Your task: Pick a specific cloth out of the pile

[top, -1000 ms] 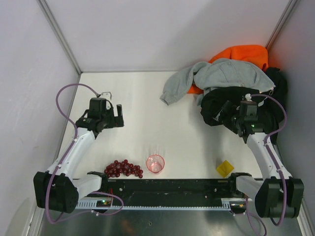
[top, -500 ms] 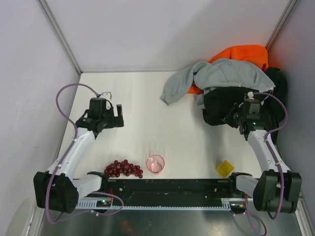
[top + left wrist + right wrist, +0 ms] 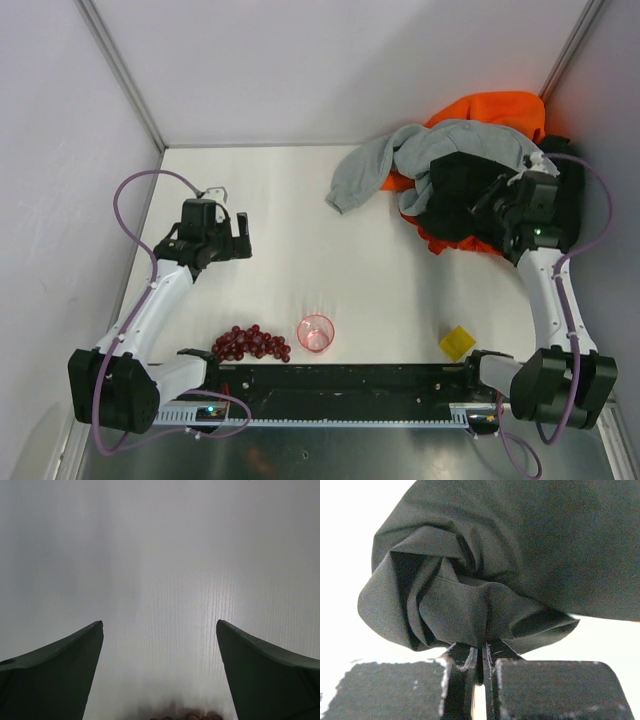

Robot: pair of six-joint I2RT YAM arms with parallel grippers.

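Note:
The pile sits at the back right, with a light grey sweatshirt (image 3: 455,150) on top and bright orange cloth (image 3: 492,106) behind it. My right gripper (image 3: 492,198) is shut on a fold of the black cloth (image 3: 458,195) and holds it raised. In the right wrist view the black cloth (image 3: 485,580) bunches just above my closed right gripper (image 3: 484,652). Below the lifted black cloth a strip of the deep red-orange cloth (image 3: 452,243) lies on the table. My left gripper (image 3: 243,236) hangs open over bare table on the left, and the left gripper (image 3: 160,625) has nothing between its fingers.
A pink cup (image 3: 316,332) stands near the front middle. A bunch of dark red grapes (image 3: 250,343) lies to its left, and the grapes (image 3: 185,715) show at the bottom of the left wrist view. A small yellow object (image 3: 457,342) lies front right. Walls close in the back and both sides.
My right gripper shut on the black cloth and drew it up and toward the back right, uncovering red-orange fabric underneath. The left arm has not moved.

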